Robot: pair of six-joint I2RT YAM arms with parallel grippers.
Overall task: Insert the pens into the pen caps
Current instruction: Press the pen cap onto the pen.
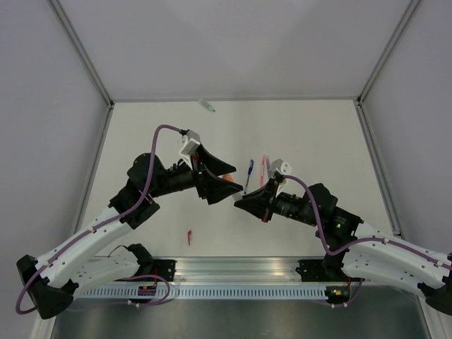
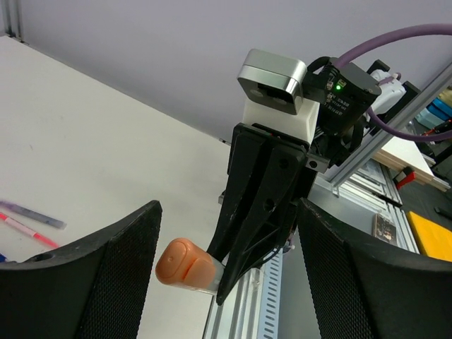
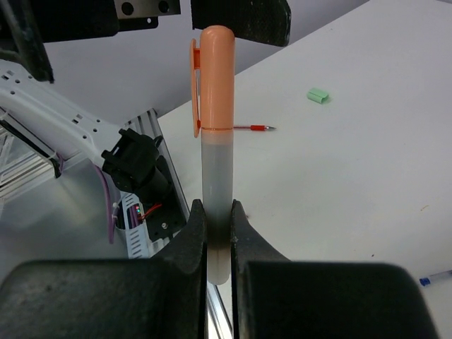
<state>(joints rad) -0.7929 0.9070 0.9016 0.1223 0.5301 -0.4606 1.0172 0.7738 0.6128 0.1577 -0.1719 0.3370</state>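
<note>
Jaws of right gripper point(image 3: 215, 212) pinched clear pen point(image 3: 215, 176) at lower barrel, pen upright in wrist view. On pen's far end sat orange cap point(image 3: 215, 78). Jaws of left gripper point(image 2: 227, 208) stood spread, flanking cap, not clamped. Beyond, blue pen point(image 1: 249, 171) and pink pen point(image 1: 265, 168) lay on table point(image 1: 318, 141), just apart. Near far edge lay green cap point(image 1: 207, 106).

Robot lab, test cell. White table point(image 1: 318, 141) boxed in by plain grey panels point(image 1: 240, 42) on alu posts point(image 1: 81, 53). Two arms point(image 1: 92, 244) bolted to an alu rail point(image 1: 233, 267) at the near edge, slotted cable duct point(image 1: 233, 291) in front, purple cables point(image 1: 150, 169) along the arms. Left wrist view: past the rig, a bench point(image 2: 408, 152) w/ blue bins point(image 2: 438, 111) & misc. gear.
</note>
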